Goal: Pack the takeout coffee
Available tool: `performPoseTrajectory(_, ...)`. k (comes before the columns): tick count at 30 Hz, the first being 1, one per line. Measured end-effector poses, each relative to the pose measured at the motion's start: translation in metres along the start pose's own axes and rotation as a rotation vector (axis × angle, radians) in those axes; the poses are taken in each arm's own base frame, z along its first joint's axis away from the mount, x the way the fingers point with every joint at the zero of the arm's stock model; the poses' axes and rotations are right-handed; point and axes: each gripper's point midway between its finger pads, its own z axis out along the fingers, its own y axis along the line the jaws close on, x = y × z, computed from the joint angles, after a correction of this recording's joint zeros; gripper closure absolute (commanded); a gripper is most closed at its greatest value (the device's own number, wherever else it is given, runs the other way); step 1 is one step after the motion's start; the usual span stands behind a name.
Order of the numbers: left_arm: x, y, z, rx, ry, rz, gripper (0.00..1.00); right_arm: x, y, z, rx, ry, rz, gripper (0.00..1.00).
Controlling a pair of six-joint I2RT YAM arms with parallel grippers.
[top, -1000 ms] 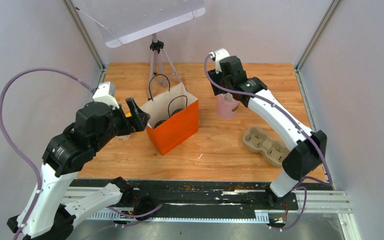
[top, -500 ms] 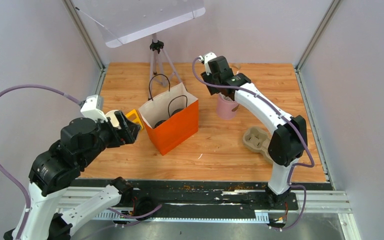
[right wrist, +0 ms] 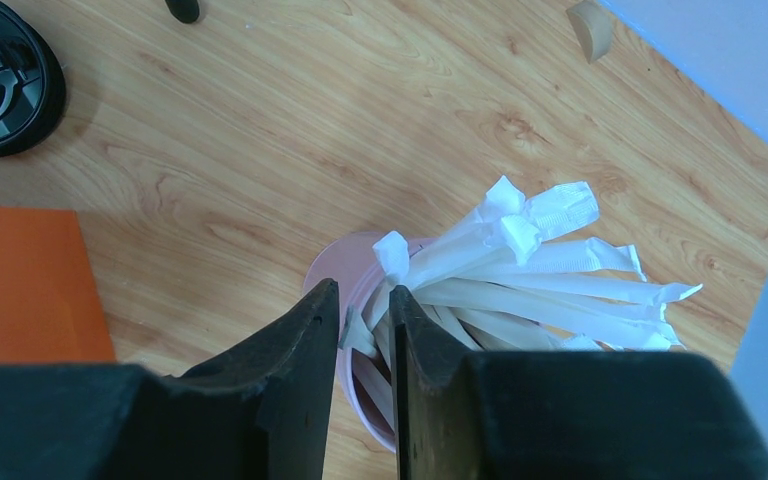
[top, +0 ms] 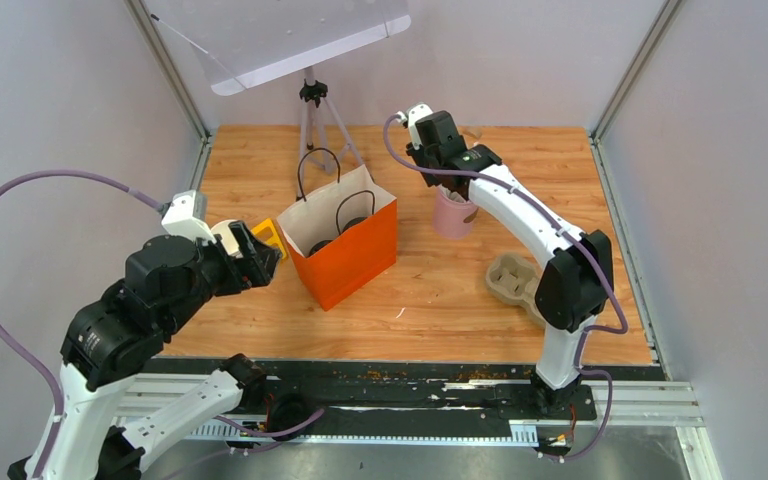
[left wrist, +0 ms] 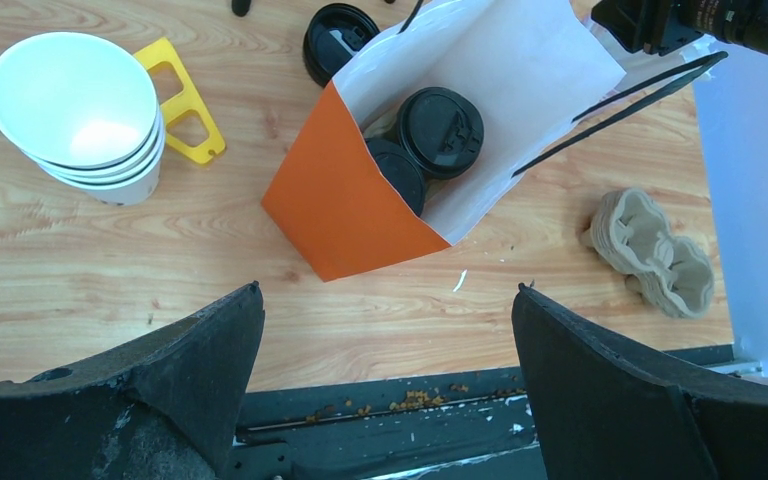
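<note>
Two white takeout cups with black lids (left wrist: 442, 130) stand inside the orange paper bag (top: 350, 255), also seen in the left wrist view (left wrist: 345, 215). My left gripper (top: 260, 262) is open and empty, raised left of the bag near the table's front edge; in its own view (left wrist: 385, 290) nothing lies between the jaws. My right gripper (top: 440, 185) is over the pink cup of white straws (top: 453, 212). In the right wrist view (right wrist: 362, 292) the jaws are nearly together, straddling the pink rim (right wrist: 332, 250) with a straw end (right wrist: 360, 335) between them.
A stack of lidless white cups (left wrist: 75, 115) and a yellow plastic piece (left wrist: 185, 100) lie left of the bag. A loose black lid (left wrist: 338, 40) lies behind it. The brown pulp tray (top: 530, 285) sits at the right. A tripod (top: 312, 100) stands at the back.
The left arm pulled back from the bag toward the near left a second ago, then held. The right gripper lowered over the pink cup and has since stayed there.
</note>
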Motion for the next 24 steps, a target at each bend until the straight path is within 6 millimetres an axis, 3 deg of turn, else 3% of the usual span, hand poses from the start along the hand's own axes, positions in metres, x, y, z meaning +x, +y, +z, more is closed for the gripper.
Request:
performPoseTrajectory(5,0.0,0.0,0.0,0.0,-0.001,-0.011,0.0,0.002,0.001,0.003,-0.003,0.01,-0.002,0.75)
performPoseTrajectory(13,0.006,0.004,0.003,-0.011,0.004,-0.019,0.0,0.003,0.001,0.003,-0.001,0.012,-0.005,1.0)
performPoseTrajectory(20,0.004,0.006,0.002,-0.018,-0.011,-0.018,0.0,0.001,-0.003,-0.007,0.004,0.029,0.001,1.0)
performPoseTrajectory(24,0.002,0.005,0.001,-0.011,-0.02,-0.02,0.0,-0.02,-0.013,-0.03,0.018,-0.008,0.019,1.0)
